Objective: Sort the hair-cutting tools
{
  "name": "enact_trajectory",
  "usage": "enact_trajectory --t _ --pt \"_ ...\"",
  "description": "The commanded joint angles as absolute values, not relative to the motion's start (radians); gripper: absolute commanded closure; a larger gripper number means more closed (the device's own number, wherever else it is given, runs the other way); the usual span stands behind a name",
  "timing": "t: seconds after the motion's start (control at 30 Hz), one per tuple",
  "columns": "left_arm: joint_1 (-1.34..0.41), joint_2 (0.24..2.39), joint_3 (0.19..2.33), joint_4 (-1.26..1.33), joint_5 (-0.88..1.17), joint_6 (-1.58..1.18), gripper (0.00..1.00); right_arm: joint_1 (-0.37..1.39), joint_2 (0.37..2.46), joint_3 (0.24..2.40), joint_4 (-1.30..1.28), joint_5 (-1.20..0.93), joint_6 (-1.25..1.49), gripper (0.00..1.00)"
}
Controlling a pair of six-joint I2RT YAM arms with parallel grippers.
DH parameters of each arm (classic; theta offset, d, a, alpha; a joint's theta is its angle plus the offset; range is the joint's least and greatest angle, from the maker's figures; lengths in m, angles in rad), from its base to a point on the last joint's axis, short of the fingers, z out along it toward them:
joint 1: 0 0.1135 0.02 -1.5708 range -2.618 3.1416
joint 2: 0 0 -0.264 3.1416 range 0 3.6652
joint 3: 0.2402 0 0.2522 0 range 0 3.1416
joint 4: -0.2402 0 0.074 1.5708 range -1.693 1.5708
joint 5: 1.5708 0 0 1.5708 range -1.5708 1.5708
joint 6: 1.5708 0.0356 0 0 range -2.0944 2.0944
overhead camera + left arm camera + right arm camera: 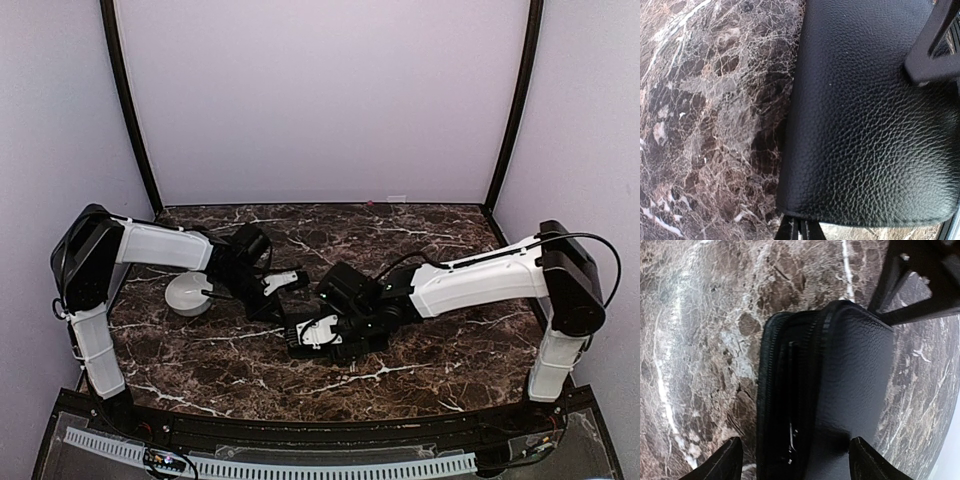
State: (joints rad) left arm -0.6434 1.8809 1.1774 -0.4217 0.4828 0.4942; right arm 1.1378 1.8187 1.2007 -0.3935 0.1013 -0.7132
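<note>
Opening up the container looks like the step in hand here: the flat black pebbled-leather zip case (855,365) lies on the dark brown marble surface (700,340). The right pincer (796,441) hangs directly over its zippered edge, jaws released and spread wide, one finger either side of the case, squeezing nothing that I can make out. The left pincer (800,231) is clenched tight at the case's other rim; whether it pinches the leather or just pins it down, I cannot tell. And the hair-cutting tools? None lie out on the surface in any view. Only a thin silvery glint (791,434) shows in the slit between the case's halves, so my read is they sit inside. A round white bowl (188,293) sits beside the left arm, apart from the case. The next move, I'd say, calls for parting that slit wider, one side held steady, before anything slim can be pinched out.
</note>
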Motion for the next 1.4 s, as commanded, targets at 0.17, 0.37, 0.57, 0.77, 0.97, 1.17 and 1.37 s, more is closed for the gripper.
enact_trajectory --t 0.17,0.37,0.57,0.77,0.97,1.17,1.37 --pt "-0.649 1.859 1.195 -0.439 0.502 0.506 1.0 1.187 1.877 1.111 -0.231 0.184 -0.715 0.3" --pt "-0.648 1.862 1.164 -0.44 0.45 0.541 1.0 1.177 1.926 1.014 -0.094 0.356 -0.726 0.36" --pt "-0.65 1.849 1.124 -0.456 0.353 0.608 1.0 1.087 1.919 0.985 -0.079 0.352 -0.705 0.42" --pt "-0.713 1.844 1.127 -0.54 0.399 0.597 1.0 1.042 1.906 0.984 -0.071 0.338 -0.692 0.43" --pt "-0.796 1.827 1.093 -0.549 0.469 0.506 1.0 1.042 1.916 0.992 -0.078 0.315 -0.677 0.42" --pt "-0.824 1.701 1.045 -0.497 0.477 0.389 1.0 1.042 1.901 0.974 -0.063 0.341 -0.678 0.43" --pt "-0.851 1.629 1.008 -0.564 0.452 0.307 1.0 1.029 1.871 0.957 -0.051 0.369 -0.691 0.43"
